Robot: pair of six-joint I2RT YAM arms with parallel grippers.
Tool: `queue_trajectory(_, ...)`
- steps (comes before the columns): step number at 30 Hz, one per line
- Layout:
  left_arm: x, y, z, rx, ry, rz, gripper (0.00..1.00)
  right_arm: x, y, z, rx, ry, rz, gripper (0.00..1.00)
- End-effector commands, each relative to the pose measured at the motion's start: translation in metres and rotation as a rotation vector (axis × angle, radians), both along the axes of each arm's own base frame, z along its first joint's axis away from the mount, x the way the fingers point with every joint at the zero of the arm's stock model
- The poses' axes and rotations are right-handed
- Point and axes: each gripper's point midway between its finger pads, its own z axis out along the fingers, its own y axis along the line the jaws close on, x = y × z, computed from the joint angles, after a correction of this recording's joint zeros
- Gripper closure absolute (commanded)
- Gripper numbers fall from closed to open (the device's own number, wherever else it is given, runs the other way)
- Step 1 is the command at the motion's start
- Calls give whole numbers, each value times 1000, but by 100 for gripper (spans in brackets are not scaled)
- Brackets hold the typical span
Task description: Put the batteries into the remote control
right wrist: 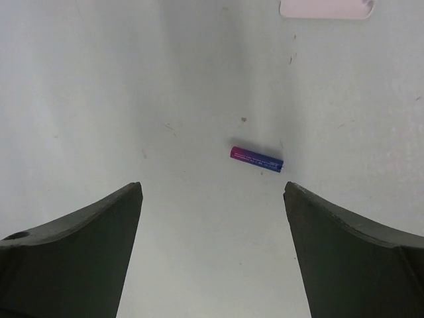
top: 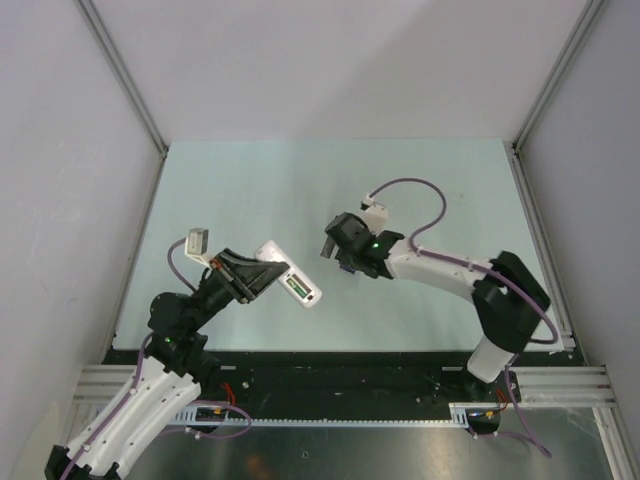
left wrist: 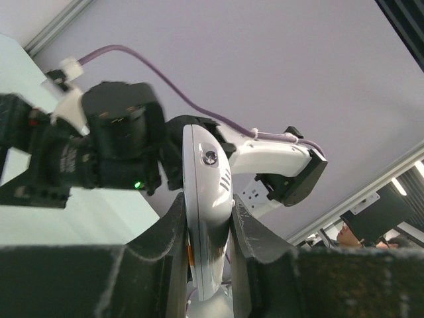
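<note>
My left gripper [top: 258,277] is shut on the white remote control [top: 288,273] and holds it above the table with its back compartment facing up. A green battery [top: 297,286] lies in that recess. In the left wrist view the remote [left wrist: 207,192] stands edge-on, clamped between the fingers [left wrist: 169,232]. My right gripper [top: 333,250] points down at the table, open and empty. In the right wrist view the purple battery [right wrist: 256,158] lies on the table ahead of the open gripper [right wrist: 212,192], nearer its right finger.
A pale flat piece [right wrist: 324,8] lies at the top edge of the right wrist view, beyond the purple battery. The pale green table [top: 250,190] is walled by grey panels left, right and behind. The two grippers are close together at the table's middle.
</note>
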Motion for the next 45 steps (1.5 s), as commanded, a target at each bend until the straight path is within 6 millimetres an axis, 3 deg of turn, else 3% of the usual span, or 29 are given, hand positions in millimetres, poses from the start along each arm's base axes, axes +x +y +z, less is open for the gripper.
queue_trajectory(1,-10,5,20,-46,-54,-4,100,-8,-11,-33,-128,76,-96,8)
queue_trajectory(9,-16,4,20,-53,-52,-22,100,-11,-18,-63,-190,113,-187,10)
queue_trajectory(15,-16,5,18,-51,-51,-18,100,-2,-13,-74,-223,124,-112,16)
queue_trajectory(26,-12,3,11,-38,-32,-14,100,7,-3,-83,-228,128,-41,18)
queue_trajectory(33,-9,2,7,-35,-16,-8,100,6,0,-90,-253,135,-26,34)
queue_trajectory(45,-11,3,8,-36,-23,-12,100,0,-2,-99,-283,154,-25,44)
